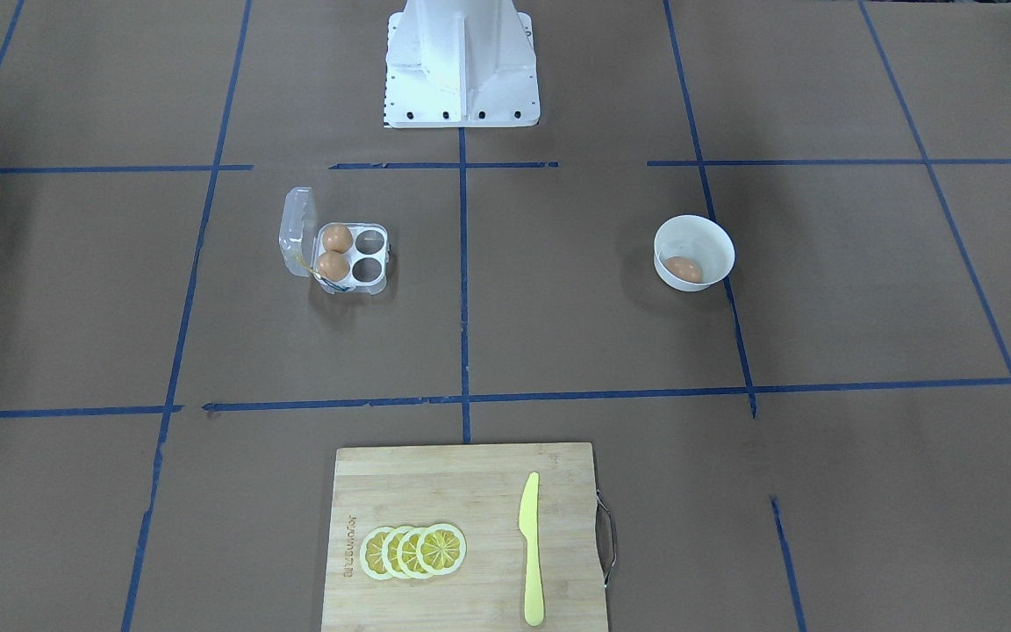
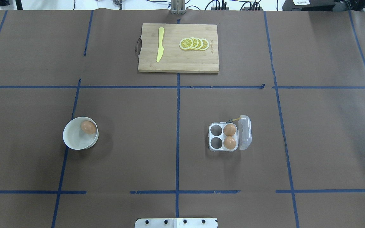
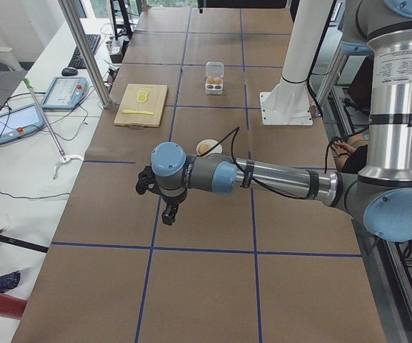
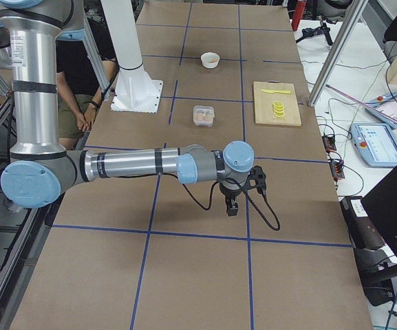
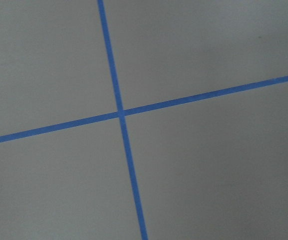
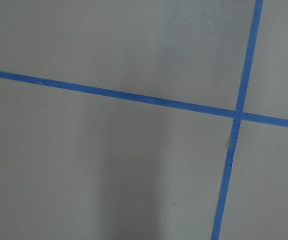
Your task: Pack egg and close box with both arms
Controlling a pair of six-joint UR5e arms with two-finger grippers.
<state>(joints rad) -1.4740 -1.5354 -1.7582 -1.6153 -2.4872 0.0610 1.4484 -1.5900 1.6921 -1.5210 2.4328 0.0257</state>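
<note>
Soft, even light from above fills every view, so the white bowl point(image 2: 74, 139) and the box point(image 2: 215, 136) throw only faint, blurred shadows on the brown table cover point(image 2: 138, 142). The white pedestal base point(image 1: 462, 66) at the top of the front-facing view is nearly washed out. Both wrist views look greyer and softer, and a vague dark band crosses the lower middle of the right one.

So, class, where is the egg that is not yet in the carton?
In the overhead view the egg lies inside the white bowl on the left half, well apart from the box on the right.
</note>
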